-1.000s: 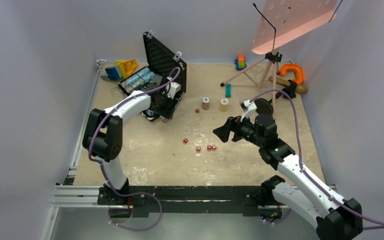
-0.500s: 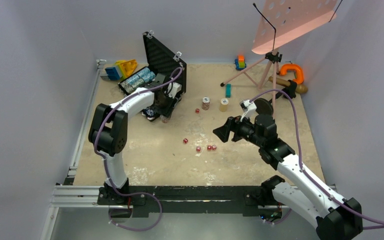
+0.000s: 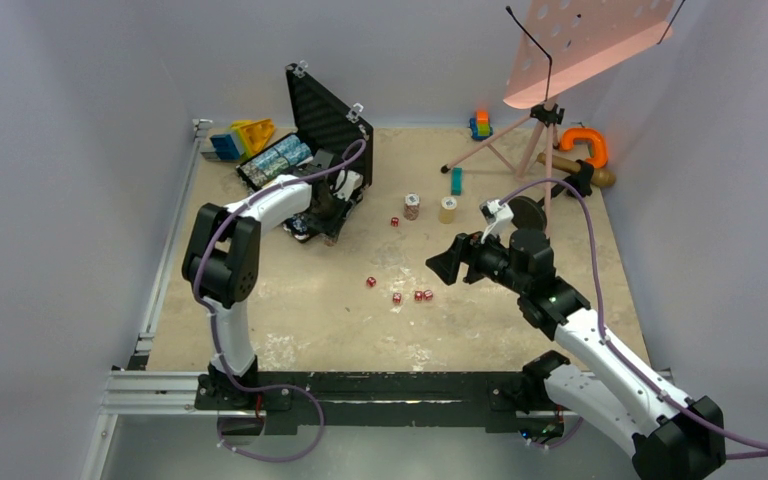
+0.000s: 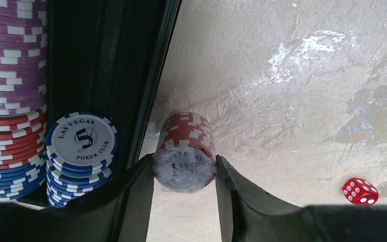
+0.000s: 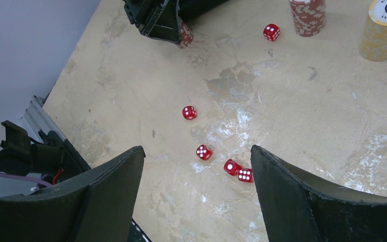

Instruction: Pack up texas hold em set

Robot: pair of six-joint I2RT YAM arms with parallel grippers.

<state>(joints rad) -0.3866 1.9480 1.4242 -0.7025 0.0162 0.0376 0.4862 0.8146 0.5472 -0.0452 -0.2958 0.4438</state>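
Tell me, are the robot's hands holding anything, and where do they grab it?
The left gripper pinches the wrapped red chip stack by its opposite sides. The right gripper is open and holds nothing.

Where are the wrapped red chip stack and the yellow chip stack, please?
wrapped red chip stack (image 4: pixel 184 164): left wrist view, on its wrapped top face.
yellow chip stack (image 5: pixel 381 40): right wrist view, on its side.

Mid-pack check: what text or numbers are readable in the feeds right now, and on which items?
"LAS VEGAS 5 POKER CLUB": on the top blue chip inside the case.
"50", with part of "VEGAS" under it: on top of the yellow chip stack.
Wrapped red chip stack: its print is blurred under the plastic and unreadable.
Red dice: white pips only, no text.
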